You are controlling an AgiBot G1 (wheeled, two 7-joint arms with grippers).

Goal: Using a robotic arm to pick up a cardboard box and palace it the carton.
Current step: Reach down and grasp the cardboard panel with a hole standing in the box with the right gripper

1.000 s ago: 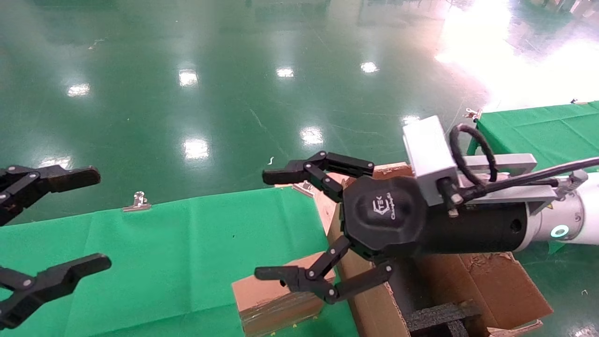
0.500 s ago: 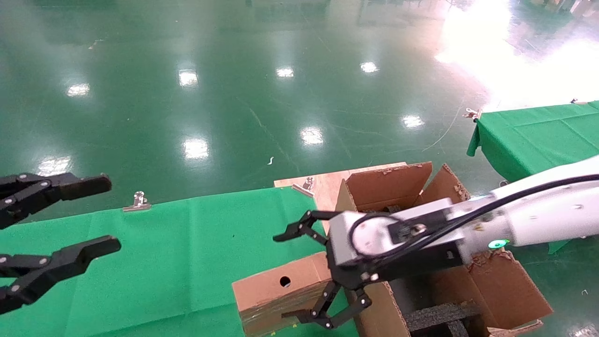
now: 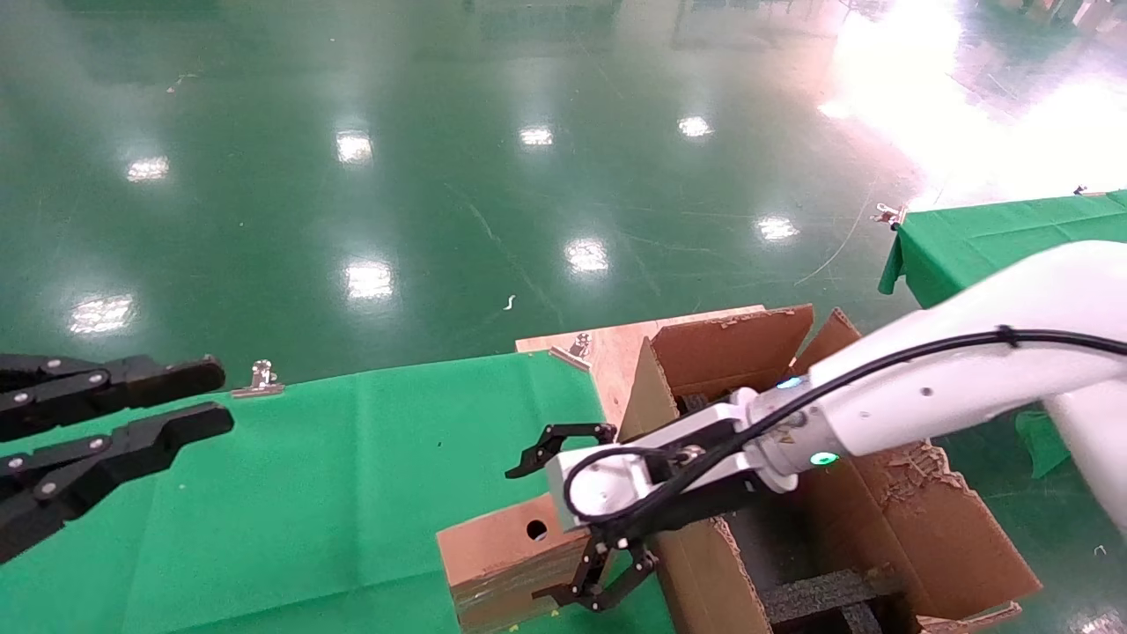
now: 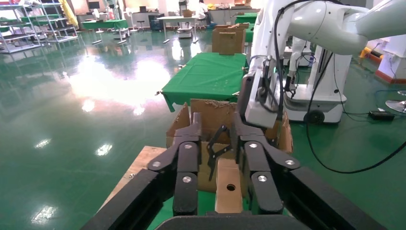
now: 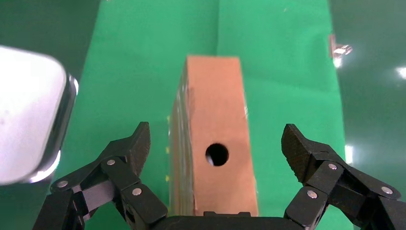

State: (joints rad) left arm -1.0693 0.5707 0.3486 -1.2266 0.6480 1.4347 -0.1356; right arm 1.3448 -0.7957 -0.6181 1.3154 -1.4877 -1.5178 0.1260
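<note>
Two spread fingers of the right gripper (image 3: 563, 519) straddle the cardboard box (image 3: 506, 550) on the green cloth (image 3: 308, 493) beside the carton (image 3: 880, 519), so squeeze squarely across its narrow sides before lifting.

The head view looks forward and down over the bench (image 3: 335, 493). The left wrist view faces across it, low and far from the box (image 4: 229, 184). The right wrist view looks straight down, close above the box (image 5: 216, 143), which all three share.

Left gripper (image 4: 221, 158) fingers nearly together, apparently; cardboard box (image 4: 228, 185) beyond.
</note>
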